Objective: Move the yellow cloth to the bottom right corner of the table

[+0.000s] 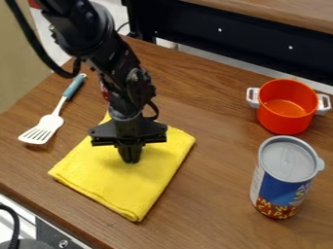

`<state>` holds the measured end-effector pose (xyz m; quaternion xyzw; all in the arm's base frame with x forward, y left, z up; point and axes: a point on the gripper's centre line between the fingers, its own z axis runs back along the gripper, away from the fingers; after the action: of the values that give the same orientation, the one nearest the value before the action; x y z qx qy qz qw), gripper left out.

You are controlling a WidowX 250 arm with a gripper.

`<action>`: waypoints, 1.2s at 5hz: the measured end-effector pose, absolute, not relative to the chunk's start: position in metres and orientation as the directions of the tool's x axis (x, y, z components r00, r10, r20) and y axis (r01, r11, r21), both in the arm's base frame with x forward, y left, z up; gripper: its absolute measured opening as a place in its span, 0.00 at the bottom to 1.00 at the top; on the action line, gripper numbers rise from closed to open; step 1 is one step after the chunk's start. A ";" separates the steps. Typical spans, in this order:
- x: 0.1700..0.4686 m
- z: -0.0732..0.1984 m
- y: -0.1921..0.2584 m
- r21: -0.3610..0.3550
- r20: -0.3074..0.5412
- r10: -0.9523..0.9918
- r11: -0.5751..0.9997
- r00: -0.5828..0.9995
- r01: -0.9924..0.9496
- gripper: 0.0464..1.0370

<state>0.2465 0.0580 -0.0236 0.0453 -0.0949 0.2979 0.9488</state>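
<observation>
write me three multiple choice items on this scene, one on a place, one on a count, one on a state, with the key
1. From the camera's side, where is the spatula relative to the yellow cloth?
A) on top of it
B) to its left
C) to its right

2. How many handles does the orange pot have?
A) none
B) one
C) two

3. How is the can placed?
A) upright, lid on
B) on its side, lid on
C) upside down

Key:
1 B: it lies on bare wood left of the cloth.
2 C: a white handle sticks out on each side.
3 A: it stands on its base, with a grey lid on top.
</observation>
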 end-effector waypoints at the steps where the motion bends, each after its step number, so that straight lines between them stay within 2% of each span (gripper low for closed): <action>1: 0.259 -0.025 0.051 0.015 0.222 0.578 0.803 0.785 -0.596 0.01; 5: 0.321 -0.018 0.029 -0.061 0.198 0.695 0.713 0.692 -0.699 0.01; 6: 0.339 -0.017 0.025 -0.080 0.220 0.715 0.692 0.664 -0.718 0.01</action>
<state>0.3386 0.0246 -0.0169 0.0069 -0.1175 0.3927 0.9121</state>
